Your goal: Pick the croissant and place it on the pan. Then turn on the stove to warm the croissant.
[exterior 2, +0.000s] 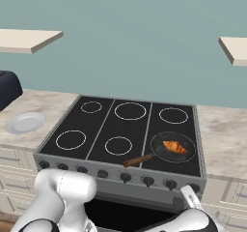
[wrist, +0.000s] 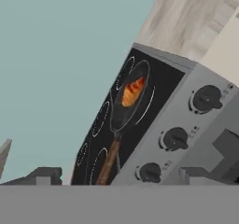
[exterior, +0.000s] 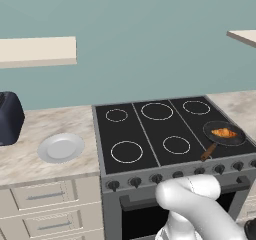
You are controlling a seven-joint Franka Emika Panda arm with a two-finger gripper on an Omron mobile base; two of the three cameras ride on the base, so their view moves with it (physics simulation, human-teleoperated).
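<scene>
- The croissant (exterior 2: 172,147) lies inside the pan (exterior 2: 185,154), which sits on the front right burner of the stove (exterior 2: 101,129); the placing half of the task looks done, and the knob turn is judged to be the step in hand.
- The hand view looks along the stove front from low on the right, with three dark knobs (wrist: 175,138) in a row below the pan.
- The gripper (wrist: 44,176) is plainly visible at the bottom edge; its jaws look spread open.
- To do the step well: choose the knob that serves the pan's burner, probably one near the right end of the row; approach it squarely, close on its rim, then rotate about its own axis without pushing sideways.
- The croissant's long axis runs roughly along the pan's width, left-back to right-front in the right base view.
- The wooden handle (exterior 2: 138,160) points toward the front left, ending over the cooktop near its front edge; keep clear of it.
</scene>
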